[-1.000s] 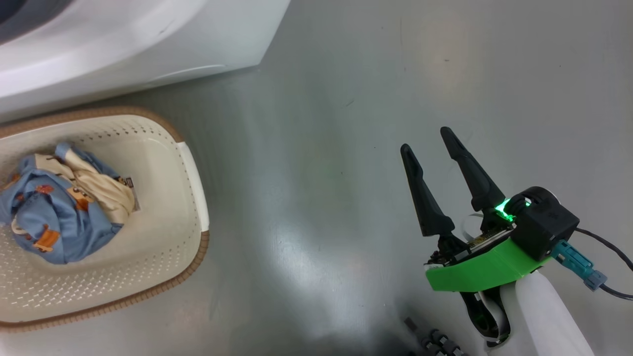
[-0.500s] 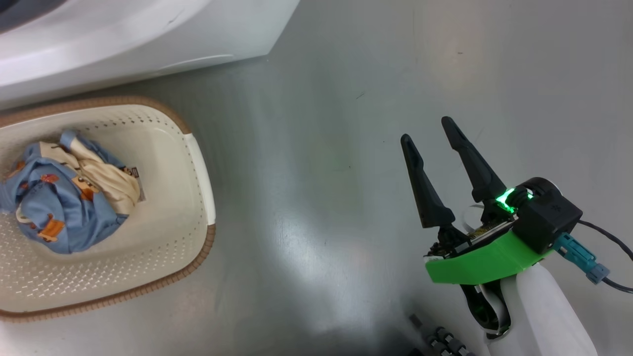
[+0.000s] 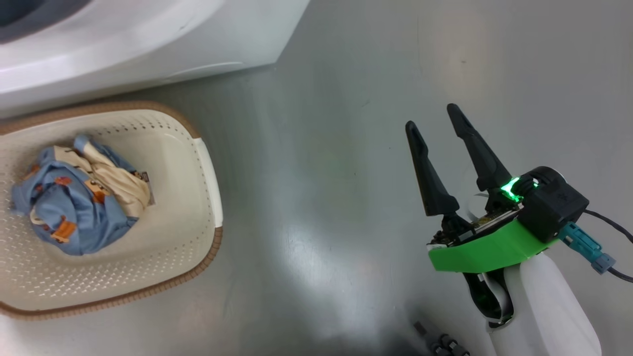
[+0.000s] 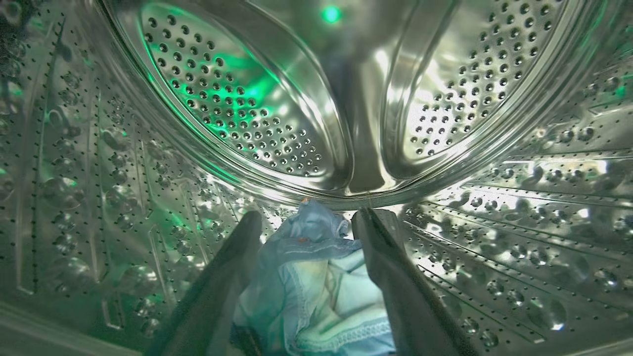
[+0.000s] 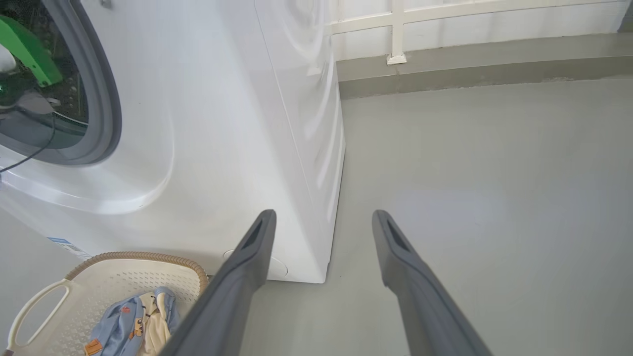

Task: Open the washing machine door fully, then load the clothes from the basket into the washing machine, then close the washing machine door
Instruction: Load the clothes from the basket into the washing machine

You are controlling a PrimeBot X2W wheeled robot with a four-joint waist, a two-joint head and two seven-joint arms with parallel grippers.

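Observation:
Inside the washing machine's steel drum (image 4: 247, 99), my left gripper (image 4: 306, 217) is open. A light-blue and cream garment (image 4: 316, 287) lies loose between its fingers (image 4: 222, 277) on the drum floor. The white washing machine (image 3: 148, 44) (image 5: 222, 123) fills the upper left of the head view. Its grey gasket ring (image 5: 106, 99) frames my left arm's green part (image 5: 27, 52). The basket (image 3: 207, 163) (image 5: 138, 257) stands on the floor before the machine and holds one bundle of clothes (image 3: 74, 207) (image 5: 128, 326). My right gripper (image 3: 433, 117) (image 5: 322, 215) hangs open and empty over bare floor, right of the basket. The door is out of view.
Grey floor (image 3: 321, 198) stretches between the basket and my right arm. Behind the machine's right side, a low ledge and a white wall (image 5: 470, 44) close off the floor. A dark cable (image 3: 608, 222) runs off my right wrist.
The whole head picture has slid a little to the right, so the camera moved. The basket and its bundle lie as before. My right gripper stays open and sits slightly higher in the view.

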